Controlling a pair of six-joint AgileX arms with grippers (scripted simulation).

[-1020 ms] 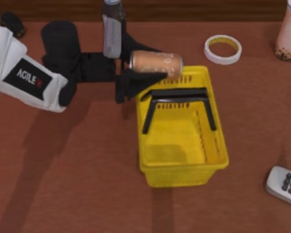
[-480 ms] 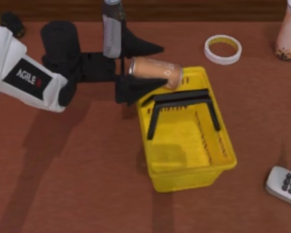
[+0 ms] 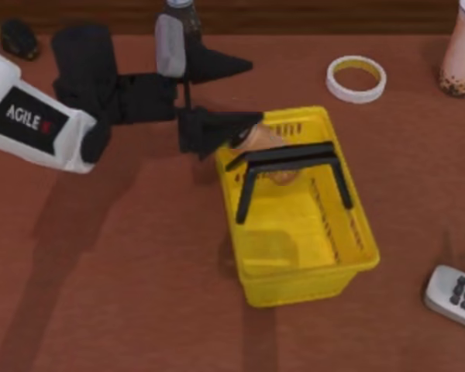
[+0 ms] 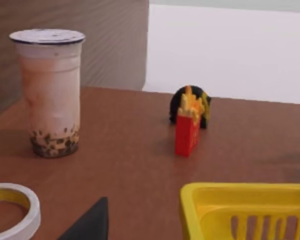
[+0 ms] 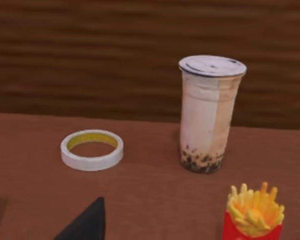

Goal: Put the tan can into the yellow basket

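The tan can (image 3: 261,141) lies tilted inside the yellow basket (image 3: 310,267), at its far left end, partly under the black handles (image 3: 291,159). My left gripper (image 3: 244,93) hangs just left of that end, open, with nothing between its fingers; the can is below its nearer fingertip (image 3: 248,120). In the left wrist view the basket's rim (image 4: 240,197) and one black fingertip (image 4: 92,222) show, the can is hidden. My right arm is out of the top view; its wrist view shows only one black fingertip (image 5: 90,220), set far to one side.
A tape ring (image 3: 356,78) and a pale cup with dark pearls (image 3: 461,54) stand at the back right. A remote (image 3: 453,293) lies at the front right. A dark bottle (image 3: 174,39) stands behind the left gripper. A red fries box (image 4: 189,127) stands farther off.
The left gripper has opened and let go of the can, which has dropped into the basket. The arm has drawn back a little to the left.
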